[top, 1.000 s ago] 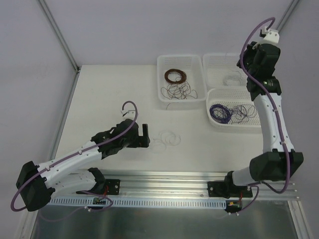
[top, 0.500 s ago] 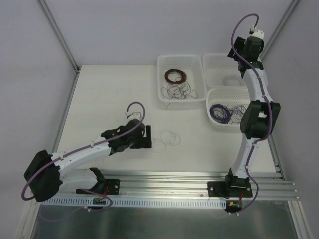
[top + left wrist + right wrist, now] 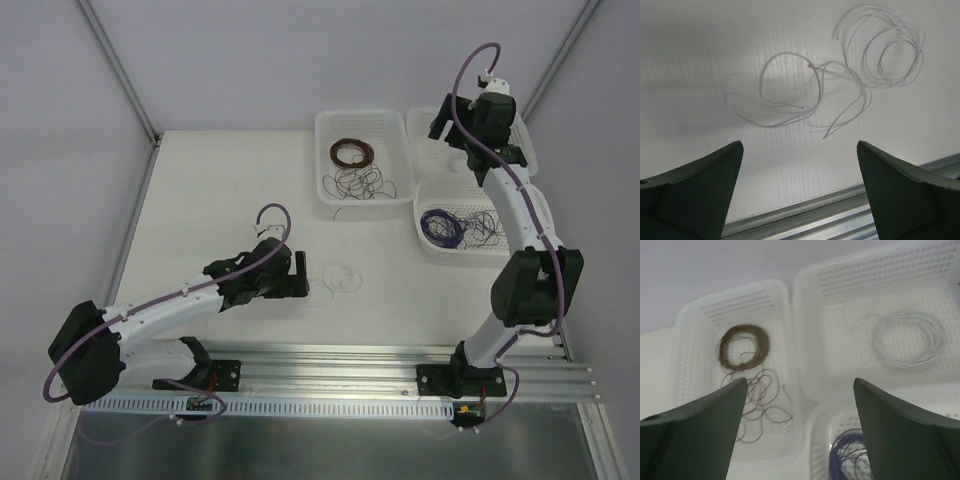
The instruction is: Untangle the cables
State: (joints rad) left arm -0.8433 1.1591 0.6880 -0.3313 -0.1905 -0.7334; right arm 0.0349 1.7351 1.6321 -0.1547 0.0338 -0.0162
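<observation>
- An aluminium rail (image 3: 330, 360) runs along the near edge of the bench (image 3: 220, 190).
- The left hand (image 3: 799, 147) sits low over the bench close to the near edge, about midway along it. Its fingers are spread wide and it holds nothing.
- Just beyond those fingertips, a few loose white wires (image 3: 832, 71) lie flat on the bench in open loops that cross one another. The hand is not touching them.
- Toward the right edge stands the nearest of three white perforated baskets (image 3: 470, 253). A tidy purple coil (image 3: 430, 222) lies in its left half.
- The cables (image 3: 484, 224) lie just to the right of the purple coil in that basket, as thin dark strands in a loose scribble. From above I cannot tell whether they touch the coil.
- A second basket (image 3: 320, 160) stands at the middle of the far edge. A neat brown coil (image 3: 742, 328) lies in its far half.
- More thin dark strands (image 3: 760, 400) sprawl in messy loops in the near half of that basket, reaching up to the brown coil.
- The third basket (image 3: 855, 330) sits at the far right corner, right beside the other two. It holds a round white coil (image 3: 879, 342).
- The right hand (image 3: 800, 382) hangs high above the far baskets, over the wall between the second and third. Its fingers are wide apart, with nothing between them.
</observation>
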